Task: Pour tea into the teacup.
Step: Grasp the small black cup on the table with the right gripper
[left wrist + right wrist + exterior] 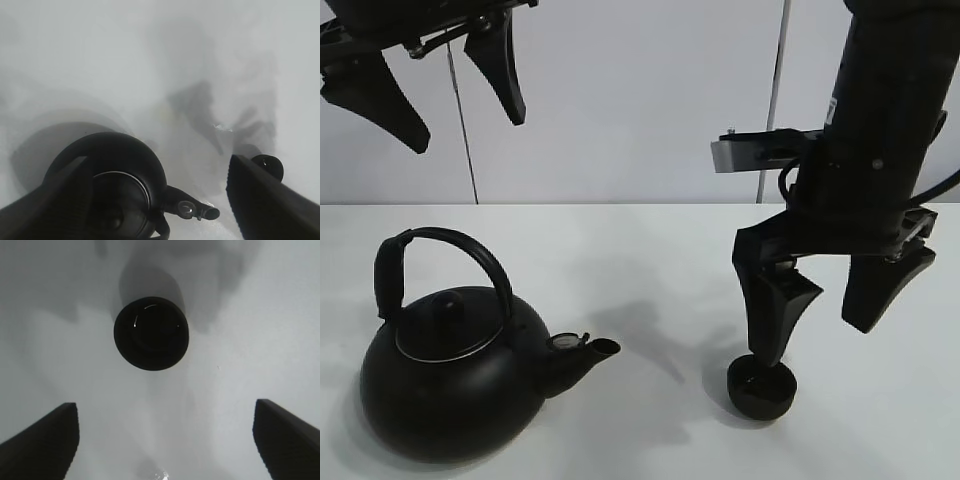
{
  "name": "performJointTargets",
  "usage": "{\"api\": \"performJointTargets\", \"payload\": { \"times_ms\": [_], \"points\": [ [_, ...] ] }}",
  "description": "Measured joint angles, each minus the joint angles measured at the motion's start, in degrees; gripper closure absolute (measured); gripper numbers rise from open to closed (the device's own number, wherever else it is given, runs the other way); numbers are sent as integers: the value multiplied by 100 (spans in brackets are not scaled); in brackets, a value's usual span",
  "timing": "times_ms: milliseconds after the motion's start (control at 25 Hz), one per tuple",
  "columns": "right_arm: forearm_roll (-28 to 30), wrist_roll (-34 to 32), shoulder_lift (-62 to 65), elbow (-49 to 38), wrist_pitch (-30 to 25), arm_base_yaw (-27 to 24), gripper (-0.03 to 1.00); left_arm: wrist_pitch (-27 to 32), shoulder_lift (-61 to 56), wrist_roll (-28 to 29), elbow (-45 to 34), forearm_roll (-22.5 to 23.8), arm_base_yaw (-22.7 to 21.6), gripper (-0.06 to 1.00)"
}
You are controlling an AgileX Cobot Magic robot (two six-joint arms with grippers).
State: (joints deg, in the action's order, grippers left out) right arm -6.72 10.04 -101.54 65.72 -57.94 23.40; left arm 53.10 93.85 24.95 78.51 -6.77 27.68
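Observation:
The small matte-black teacup (761, 388) stands upright on the white table at the front right. It also shows in the right wrist view (151, 333) and in the left wrist view (268, 166). The large black kettle (450, 380) with an arched handle sits at the front left, spout pointing toward the cup; it shows in the left wrist view (112, 185). My right gripper (830, 320) is open and empty, hanging just above and behind the cup. My left gripper (445, 95) is open and empty, high above the kettle.
The white table (650, 260) runs back to a pale wall. Dark shadows of the arms lie on the table between kettle and cup.

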Motion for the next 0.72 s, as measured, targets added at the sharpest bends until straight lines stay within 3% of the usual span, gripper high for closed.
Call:
{"api": "performJointTargets", "payload": {
  "times_ms": [200, 440, 720],
  "points": [
    [8, 0, -57, -48, 243, 51, 32, 0, 0, 0, 0, 0, 0, 40],
    [307, -132, -418, -49, 446, 471, 32, 0, 0, 0, 0, 0, 0, 40],
    [367, -343, -786, -49, 705, 502, 32, 0, 0, 0, 0, 0, 0, 40]
  ]
}}
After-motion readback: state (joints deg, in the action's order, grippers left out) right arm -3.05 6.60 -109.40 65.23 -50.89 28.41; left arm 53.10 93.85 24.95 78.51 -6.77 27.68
